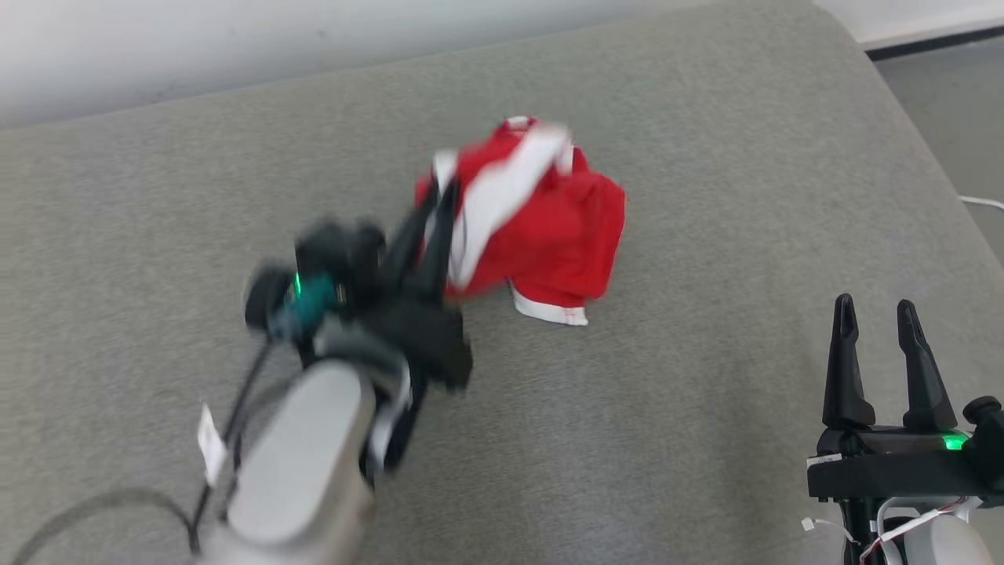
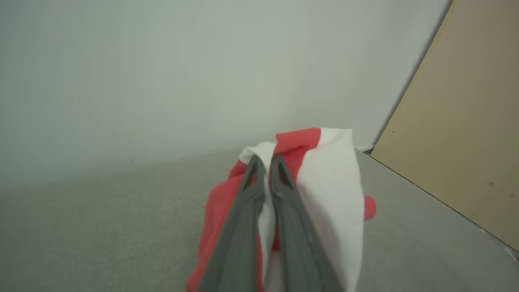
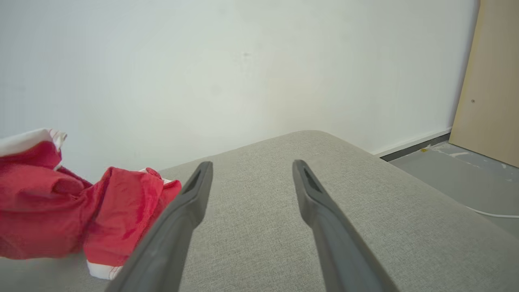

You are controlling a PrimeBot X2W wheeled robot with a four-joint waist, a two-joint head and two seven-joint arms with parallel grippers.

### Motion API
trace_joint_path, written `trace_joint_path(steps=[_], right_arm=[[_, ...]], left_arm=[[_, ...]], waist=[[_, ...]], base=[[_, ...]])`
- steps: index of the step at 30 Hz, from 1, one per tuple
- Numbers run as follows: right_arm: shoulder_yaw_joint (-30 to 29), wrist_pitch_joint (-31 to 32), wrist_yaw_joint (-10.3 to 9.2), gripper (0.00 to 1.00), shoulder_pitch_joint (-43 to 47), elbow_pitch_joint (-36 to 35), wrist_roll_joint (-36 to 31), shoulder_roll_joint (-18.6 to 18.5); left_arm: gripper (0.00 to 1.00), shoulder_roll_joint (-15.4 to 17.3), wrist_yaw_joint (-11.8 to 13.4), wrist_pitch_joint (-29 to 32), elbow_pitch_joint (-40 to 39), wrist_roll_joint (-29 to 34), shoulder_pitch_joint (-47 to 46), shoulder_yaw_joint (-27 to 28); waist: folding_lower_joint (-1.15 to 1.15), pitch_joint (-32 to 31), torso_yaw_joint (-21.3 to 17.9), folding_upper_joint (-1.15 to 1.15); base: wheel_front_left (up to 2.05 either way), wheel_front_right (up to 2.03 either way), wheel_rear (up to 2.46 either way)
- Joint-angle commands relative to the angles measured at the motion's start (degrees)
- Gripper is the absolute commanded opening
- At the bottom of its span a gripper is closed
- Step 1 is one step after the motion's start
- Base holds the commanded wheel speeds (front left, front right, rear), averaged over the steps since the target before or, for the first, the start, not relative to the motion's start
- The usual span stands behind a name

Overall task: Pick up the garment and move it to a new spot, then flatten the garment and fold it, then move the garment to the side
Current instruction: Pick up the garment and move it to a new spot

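Closest to the head camera is the left arm's pale forearm (image 1: 306,463), blurred, with dark cables (image 1: 235,408) trailing off it. At its end the left gripper (image 1: 443,192) is pinched nearly closed on the garment (image 1: 549,227). In the left wrist view its two dark fingers (image 2: 239,227) run almost parallel with a strip of white cloth squeezed between them. The tips of the left gripper (image 2: 265,159) sit in a fold where red meets white. Fabric of the garment (image 2: 332,182) spills to both sides of the fingers, a broad white band on one side and red on the other. Beyond the fingertips and to their right in the head view, the rest of the red bunch stands heaped on the grey cushion (image 1: 706,431). A white-edged hem touches the surface at its foot.

Well to the right of that, near the head view's lower corner, the right gripper (image 1: 874,306) stands with its jaws spread wide and nothing between them. In its own wrist view the right gripper (image 3: 251,164) frames bare cushion (image 3: 259,243), and the garment (image 3: 40,211) lies off to its left. Farther out beyond both grippers are the pale wall (image 3: 243,61), a dark baseboard (image 3: 413,150), grey floor (image 3: 446,174) with a white cable (image 3: 490,213), and a tan board (image 3: 486,89) at the right edge.
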Motion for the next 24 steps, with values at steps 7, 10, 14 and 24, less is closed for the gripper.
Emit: trace_joint_path(steps=[7, 10, 14, 24], right_arm=[[0.87, -0.03, -0.13, 1.0, 0.98, 0.39, -0.61, -1.58], [1.14, -0.02, -0.12, 1.0, 1.25, 0.55, -0.91, -1.59], [1.38, -0.03, -0.13, 1.0, 1.63, 0.91, -0.95, -2.01], [1.84, -0.03, -0.12, 1.0, 3.98, 1.07, -1.09, -2.21]], left_arm=[[0.0, -0.12, 1.38, -3.18, 1.77, -5.45, 13.94, -7.36], [0.0, -0.06, 1.61, -3.37, 2.16, -7.05, 15.58, -10.88], [1.0, -0.06, 2.9, -4.54, 2.36, -9.5, 15.51, -15.33], [1.0, 2.29, 4.63, -6.54, 0.76, -8.66, 14.14, -11.27]], waist=[[0.0, -2.21, 4.19, 0.0], [0.0, -2.73, 4.7, 0.0], [0.0, -3.91, 5.35, 0.0], [0.0, -7.43, 7.42, 0.0]], base=[[0.0, 0.0, 0.0], [0.0, 0.0, 0.0], [0.0, 0.0, 0.0], [0.0, 0.0, 0.0]])
